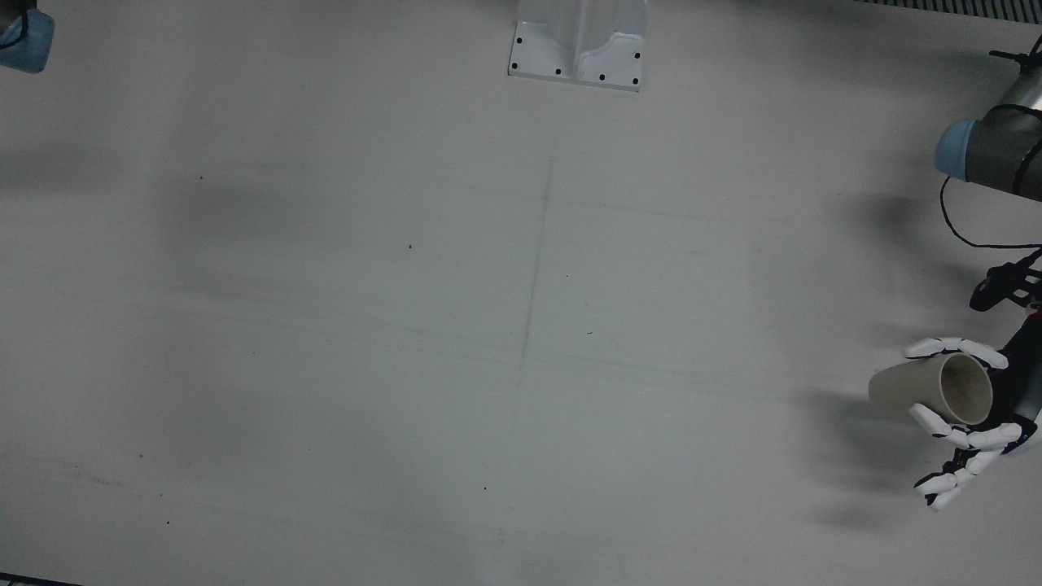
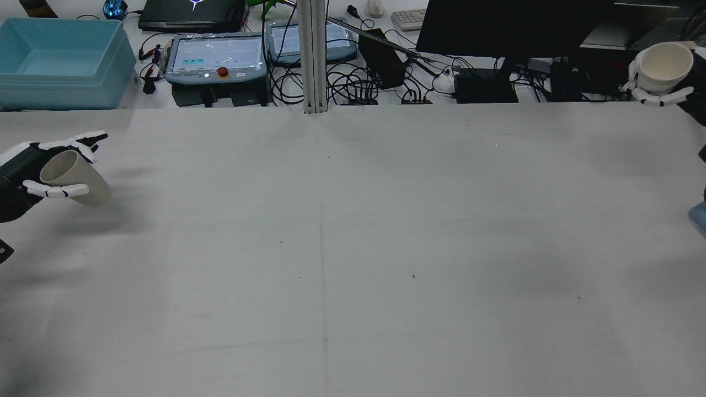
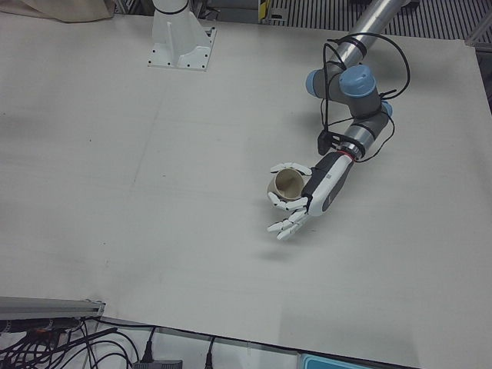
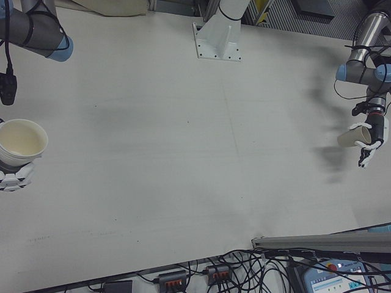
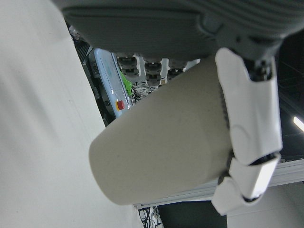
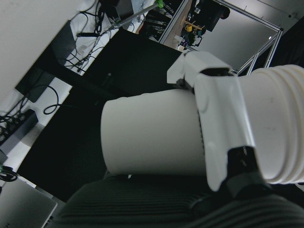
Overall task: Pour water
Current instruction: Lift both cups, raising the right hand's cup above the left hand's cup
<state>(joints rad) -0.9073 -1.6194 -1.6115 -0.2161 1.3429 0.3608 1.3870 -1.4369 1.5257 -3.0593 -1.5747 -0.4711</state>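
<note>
My left hand [image 2: 33, 165] holds a beige paper cup [image 2: 74, 177] tipped on its side above the table's left edge in the rear view; its mouth faces back toward the arm. The same tilted beige cup [image 1: 932, 389] shows in the front view inside the left hand [image 1: 973, 423], and in the left-front view as the beige cup [image 3: 286, 187]. My right hand [image 2: 656, 88] holds a white cup [image 2: 663, 65] upright and high at the far right edge. The white cup [image 4: 21, 141] looks empty from above. Both cups fill the hand views: beige cup [image 5: 161, 152], white cup [image 6: 152, 137].
A white arm pedestal [image 1: 578, 49] is bolted at the table's back middle. Beyond the far edge lie a blue bin [image 2: 60, 63], teach pendants [image 2: 218, 55], cables and a dark monitor [image 2: 513, 33]. A metal post [image 2: 313, 55] rises there.
</note>
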